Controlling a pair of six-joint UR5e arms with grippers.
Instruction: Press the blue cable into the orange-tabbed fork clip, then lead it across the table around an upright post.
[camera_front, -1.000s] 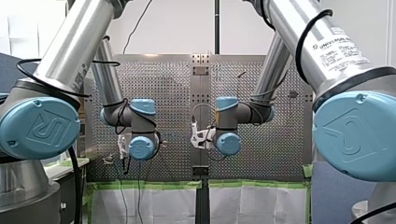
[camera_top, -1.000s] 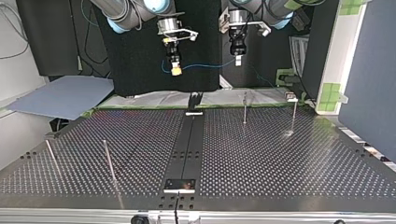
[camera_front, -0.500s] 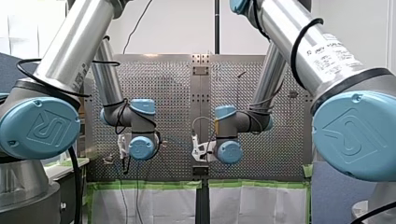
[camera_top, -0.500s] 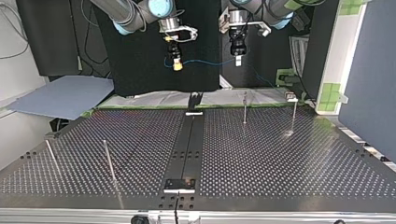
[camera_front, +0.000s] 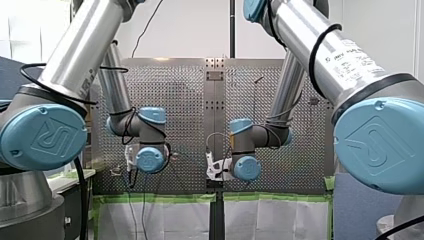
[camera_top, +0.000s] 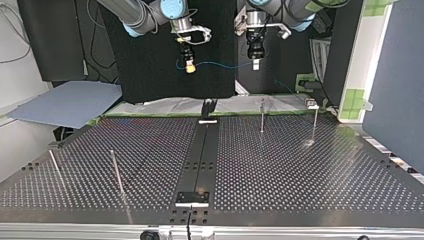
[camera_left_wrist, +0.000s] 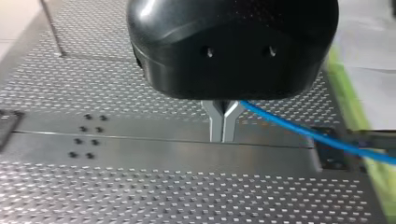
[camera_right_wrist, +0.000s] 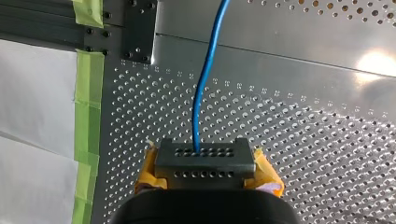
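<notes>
Blue cable (camera_top: 220, 63), gripped by left pincer (camera_top: 255, 65), right pincer (camera_top: 189, 68)

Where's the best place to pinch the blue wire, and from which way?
Probably the free stretch of the blue cable hanging between my right gripper and my left gripper. It runs nearly level in open air there, so come down from above and pinch across its thin line.

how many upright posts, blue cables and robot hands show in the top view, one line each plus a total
upright posts: 4
blue cable: 1
robot hands: 2, left hand and right hand
total: 7
</notes>
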